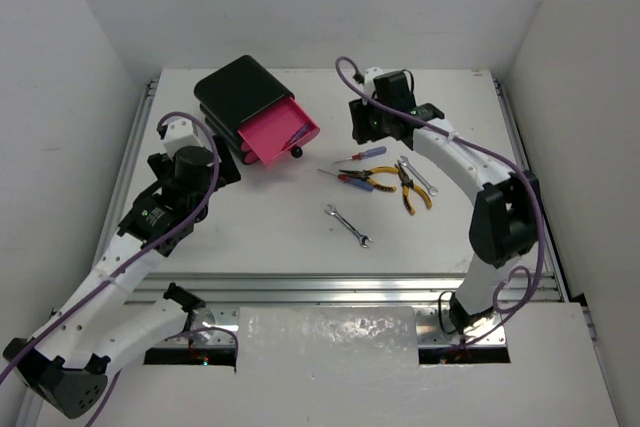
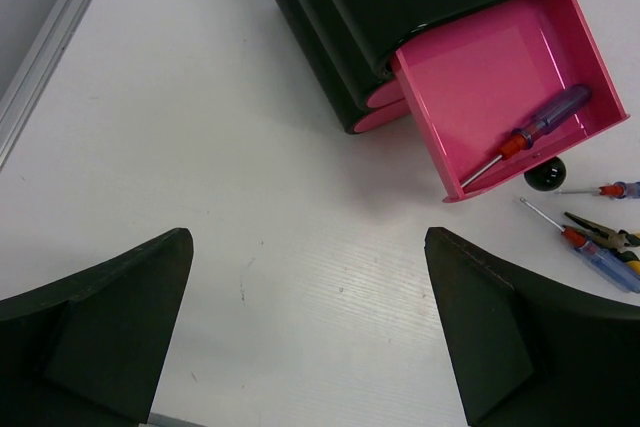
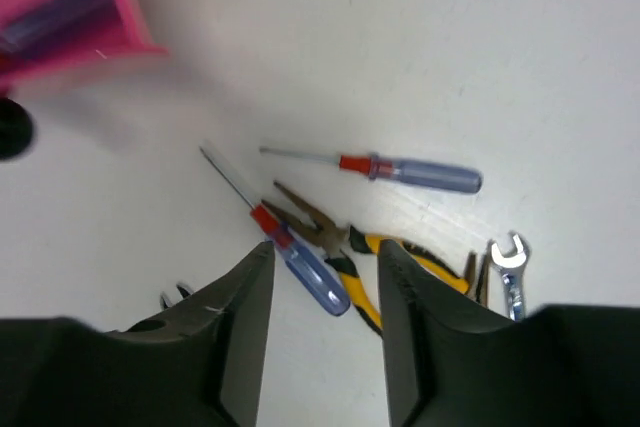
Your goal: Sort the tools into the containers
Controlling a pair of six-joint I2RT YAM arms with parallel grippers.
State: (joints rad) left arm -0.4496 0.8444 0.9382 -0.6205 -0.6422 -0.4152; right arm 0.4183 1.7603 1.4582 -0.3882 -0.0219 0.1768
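The black box (image 1: 238, 90) stands at the back left with its top pink drawer (image 1: 262, 135) pulled out. One red-and-blue screwdriver (image 2: 535, 130) lies in the drawer (image 2: 480, 57). Two more screwdrivers (image 1: 361, 155) (image 1: 350, 180), two yellow-and-black pliers (image 1: 378, 178) (image 1: 409, 190) and two silver wrenches (image 1: 417, 176) (image 1: 349, 226) lie on the table. My right gripper (image 3: 323, 249) is open and empty, hovering over a screwdriver (image 3: 305, 265) that lies beside the pliers (image 3: 352, 252). My left gripper (image 2: 310, 322) is open and empty over bare table, near the box.
The drawer's black knob (image 2: 547, 175) points at the tools. Two lower drawers (image 2: 378, 105) are shut. White walls close in the table on three sides, and a metal rail (image 1: 350, 287) runs along the front edge.
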